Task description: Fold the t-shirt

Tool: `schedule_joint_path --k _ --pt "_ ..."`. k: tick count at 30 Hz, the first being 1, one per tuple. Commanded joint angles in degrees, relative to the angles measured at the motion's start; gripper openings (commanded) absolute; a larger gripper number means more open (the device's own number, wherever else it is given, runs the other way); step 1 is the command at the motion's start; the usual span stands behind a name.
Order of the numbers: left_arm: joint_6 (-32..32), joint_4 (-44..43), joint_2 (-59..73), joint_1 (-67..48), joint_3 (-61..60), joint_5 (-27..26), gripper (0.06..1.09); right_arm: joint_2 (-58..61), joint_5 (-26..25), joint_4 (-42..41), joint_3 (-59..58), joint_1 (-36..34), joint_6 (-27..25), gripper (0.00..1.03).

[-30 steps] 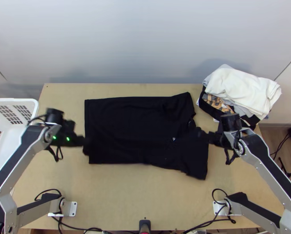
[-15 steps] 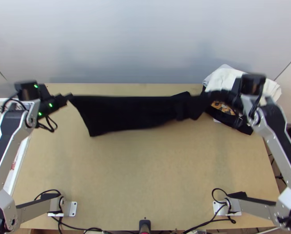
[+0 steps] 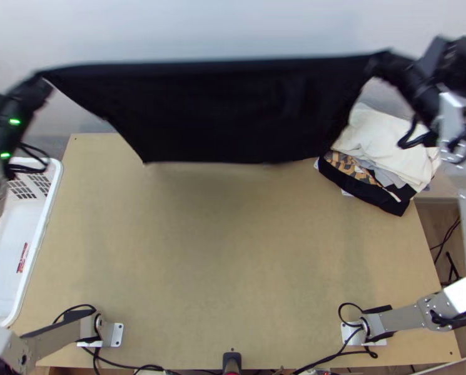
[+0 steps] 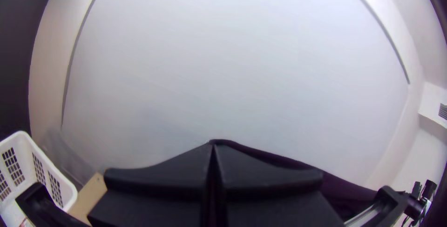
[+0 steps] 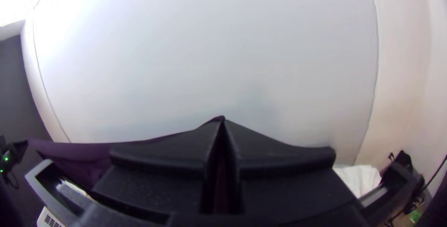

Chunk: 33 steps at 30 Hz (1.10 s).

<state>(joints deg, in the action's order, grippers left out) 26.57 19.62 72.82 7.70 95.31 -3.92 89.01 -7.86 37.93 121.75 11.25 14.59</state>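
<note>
Black t-shirt (image 3: 214,112) taut between left claw (image 3: 43,80) and right claw (image 3: 378,61), both clamped on corners; hangs, probably, over worktop (image 3: 233,262).

A black t-shirt (image 3: 226,112) stretched between the left gripper (image 3: 44,81) at 10 o'clock and the right gripper (image 3: 376,61) at 2 o'clock blocks passage across 12 o'clock. Open tabletop (image 3: 233,250) offers room from center toward 6 o'clock, flanked by a white basket (image 3: 35,250) at 9, a clothes pile (image 3: 370,140) at 3 and 2 arm bases (image 3: 112,334) at 7 and 5.
</note>
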Motion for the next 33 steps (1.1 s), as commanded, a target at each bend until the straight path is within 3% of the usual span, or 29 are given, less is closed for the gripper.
schedule_joint_path --k 1,7,11,15,22,28,33 --pt "-0.2 -5.4 -6.0 3.8 3.1 0.4 0.09 -5.3 -0.9 -3.7 7.4 0.4 -1.2 0.03" --pt "-1.2 -5.3 -18.4 5.3 -1.5 0.3 0.09 -23.7 0.3 0.4 -4.9 5.8 -3.5 0.03" --pt "-2.3 -1.9 -27.6 6.9 -3.8 0.3 0.09 -37.3 0.4 7.3 -11.4 10.2 -4.0 0.03" --pt "-4.7 1.6 -35.6 6.8 -6.6 0.3 0.09 -44.3 0.5 16.4 -11.9 10.3 -1.8 0.03" --pt "-4.5 7.7 -41.1 5.0 -8.3 0.1 0.09 -46.5 1.5 24.7 -9.3 11.4 -1.0 0.03" --pt "-4.1 12.4 -42.8 2.6 -11.0 0.0 0.09 -44.5 2.9 26.0 -11.5 11.4 -1.4 0.03" --pt "-6.4 15.5 -49.6 0.4 -27.9 -0.1 0.09 -45.8 3.9 23.4 -28.0 15.3 2.1 0.03"
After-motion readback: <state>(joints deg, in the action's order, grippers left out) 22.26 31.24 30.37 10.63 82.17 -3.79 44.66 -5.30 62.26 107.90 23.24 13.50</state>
